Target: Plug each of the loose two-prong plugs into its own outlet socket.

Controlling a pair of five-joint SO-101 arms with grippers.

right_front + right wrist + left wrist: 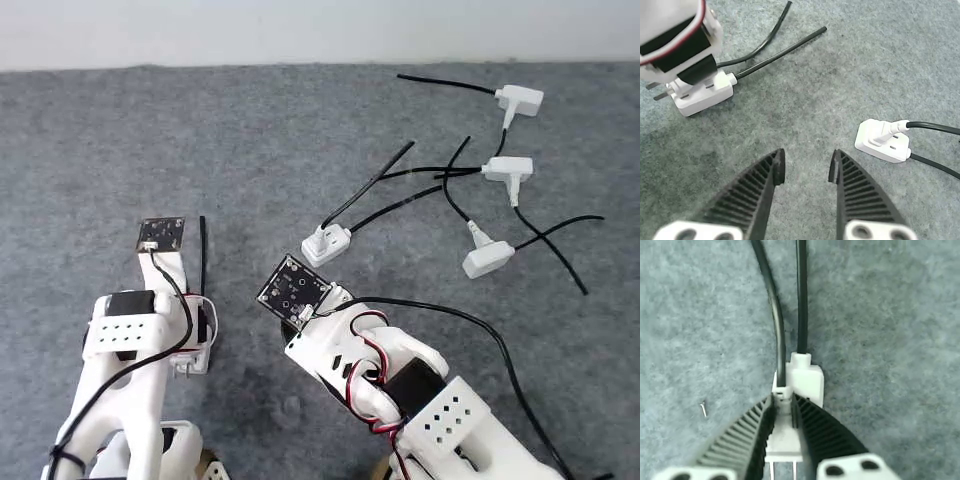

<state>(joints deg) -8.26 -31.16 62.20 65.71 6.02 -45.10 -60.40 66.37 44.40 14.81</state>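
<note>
Left claw [782, 402] is clamped shut on a plug [783, 440], touching its socket [807, 380] on the carpet. Right claw [807, 157] hangs part open, empty. Next, I reckon: line the prongs up with the slots.

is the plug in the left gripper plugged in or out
Out. The plug, held in the shut left gripper, shows both prongs bare, and the outlet socket lies beside it.

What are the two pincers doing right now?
Left pincer: closed on a white plug.
Right pincer: open, holding nothing.
</note>
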